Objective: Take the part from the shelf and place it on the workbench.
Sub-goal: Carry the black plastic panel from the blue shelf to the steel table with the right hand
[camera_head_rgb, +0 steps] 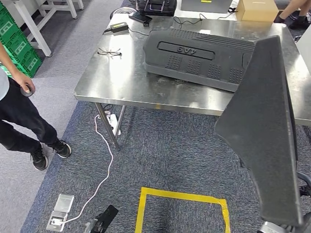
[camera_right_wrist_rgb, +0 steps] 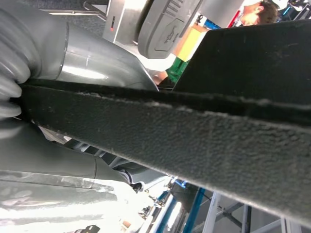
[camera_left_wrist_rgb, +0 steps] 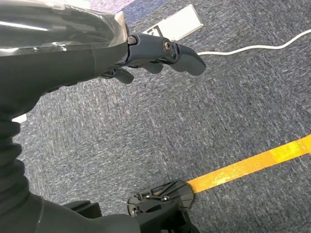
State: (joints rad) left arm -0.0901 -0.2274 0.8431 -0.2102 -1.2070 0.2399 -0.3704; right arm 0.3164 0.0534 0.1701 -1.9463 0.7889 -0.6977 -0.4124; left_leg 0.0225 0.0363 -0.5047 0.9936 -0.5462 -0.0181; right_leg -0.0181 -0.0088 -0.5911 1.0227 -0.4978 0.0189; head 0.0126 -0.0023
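Held upright closest to your head view, one black felt-faced panel [camera_head_rgb: 267,126] rides at the robot's right, so carry it over the steel workbench [camera_head_rgb: 121,87] and lay it flat on bare metal beside the one black engine cover [camera_head_rgb: 198,56], clear of the one pair of glasses [camera_head_rgb: 109,51]. Your left wrist view has the left hand [camera_left_wrist_rgb: 161,56] holding nothing, fingers loosely extended over carpet and one yellow tape line [camera_left_wrist_rgb: 253,162]. Your right wrist view shows the right hand [camera_right_wrist_rgb: 73,63] clamped around the panel's edge.

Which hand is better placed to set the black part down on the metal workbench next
Right. The right hand already grips the black part, held up close to the workbench. The left hand hangs low over the carpet, holding nothing.
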